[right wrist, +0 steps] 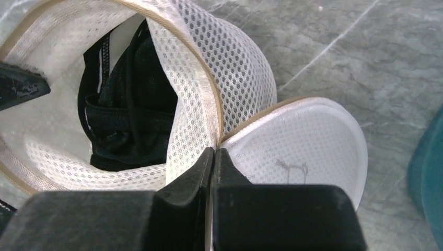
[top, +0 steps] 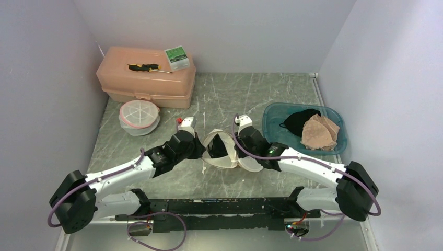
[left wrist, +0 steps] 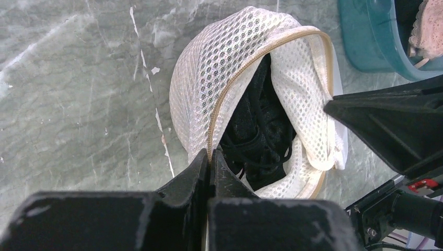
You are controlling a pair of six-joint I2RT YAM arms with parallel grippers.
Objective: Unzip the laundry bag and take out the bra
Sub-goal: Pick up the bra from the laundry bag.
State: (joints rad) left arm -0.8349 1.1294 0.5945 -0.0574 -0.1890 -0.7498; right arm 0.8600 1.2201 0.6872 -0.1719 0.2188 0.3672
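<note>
The white mesh laundry bag (top: 224, 151) lies mid-table between both arms, unzipped and gaping, with its tan zip edge (left wrist: 245, 73) curving round the opening. A black bra (left wrist: 258, 130) sits inside, straps tangled; the same black bra (right wrist: 123, 99) shows through the opening in the right wrist view. My left gripper (left wrist: 210, 152) is shut on the bag's zip rim at the near-left side. On the opposite rim my right gripper (right wrist: 214, 150) is shut on the mesh, where the round lid flap (right wrist: 303, 151) folds outward.
A teal tray (top: 271, 123) at the right holds a black garment (top: 298, 121) and a beige one (top: 319, 133). A peach toolbox (top: 146, 78) with a screwdriver (top: 149, 68) and a green box (top: 176, 57) stands back left, beside a round lidded container (top: 138, 116).
</note>
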